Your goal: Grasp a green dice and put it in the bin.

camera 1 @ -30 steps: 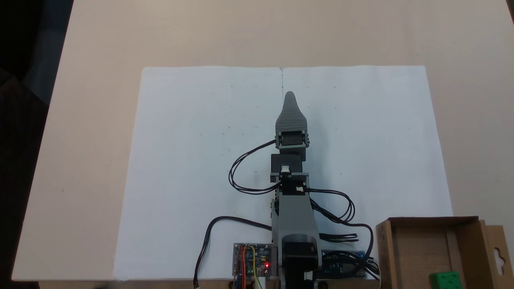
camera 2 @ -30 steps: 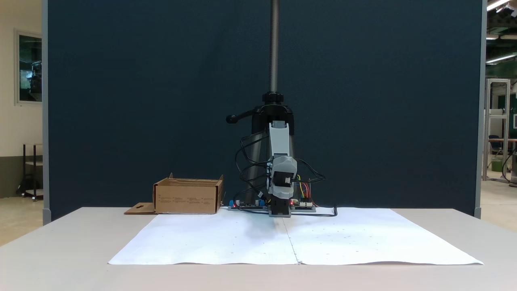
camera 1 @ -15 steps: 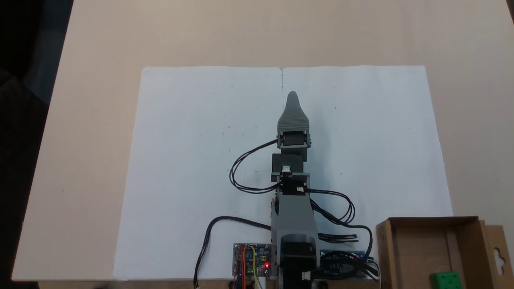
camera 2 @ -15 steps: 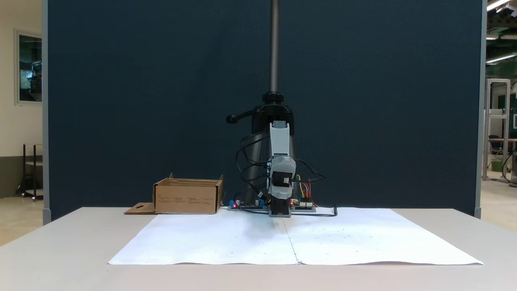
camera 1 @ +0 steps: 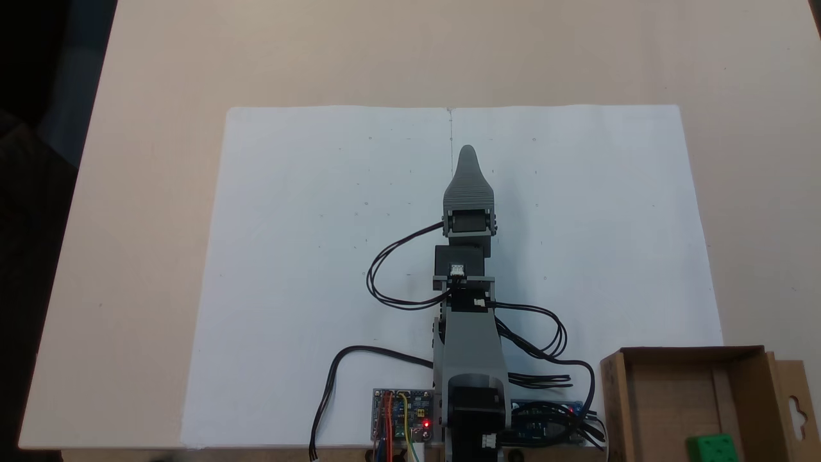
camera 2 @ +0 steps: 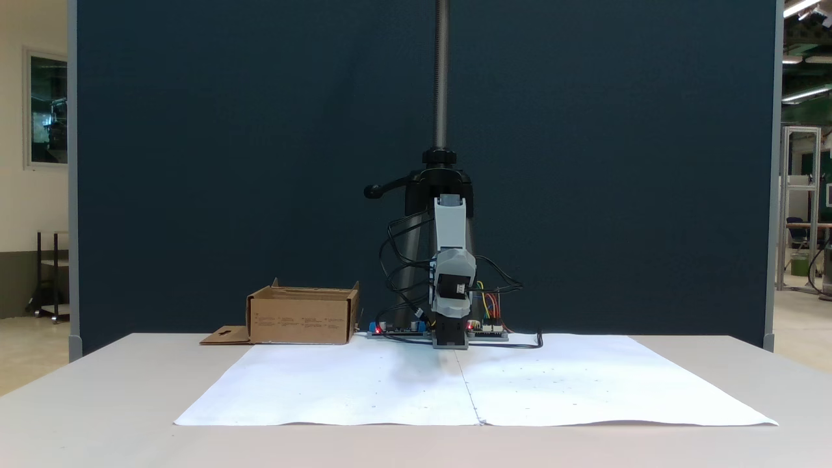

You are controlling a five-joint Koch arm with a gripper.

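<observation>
Where the bench point(camera 1: 160, 64) shows bare tan at the left of the top-down fixed view, nothing lies on it; white paper point(camera 1: 308, 224) covers the middle. A black cable point(camera 1: 333, 372) loops across the paper toward a circuit board point(camera 1: 403, 414) with a red light at the bottom edge. Just right of the board the arm point(camera 1: 471, 346) rises from its base and stretches up the frame along the paper's centre seam, ending in the jaws point(camera 1: 467, 151), seen as one grey pointed tip; the two jaws lie one behind the other here, so cannot tell whether they are parted, and nothing shows held at the tip. Farther right, at the bottom right corner, sits the bin point(camera 1: 744, 356), low-walled brown cardboard with a hang-hole flap on its right side. The green dice point(camera 1: 710, 447) rests inside the bin on its floor, at the frame's lower edge, well apart from the jaws and beside the arm's base rather than its tip. In the front fixed view the bin point(camera 2: 302, 316) stands left of the arm point(camera 2: 450, 273), in front of a dark blue panel point(camera 2: 195, 162).
</observation>
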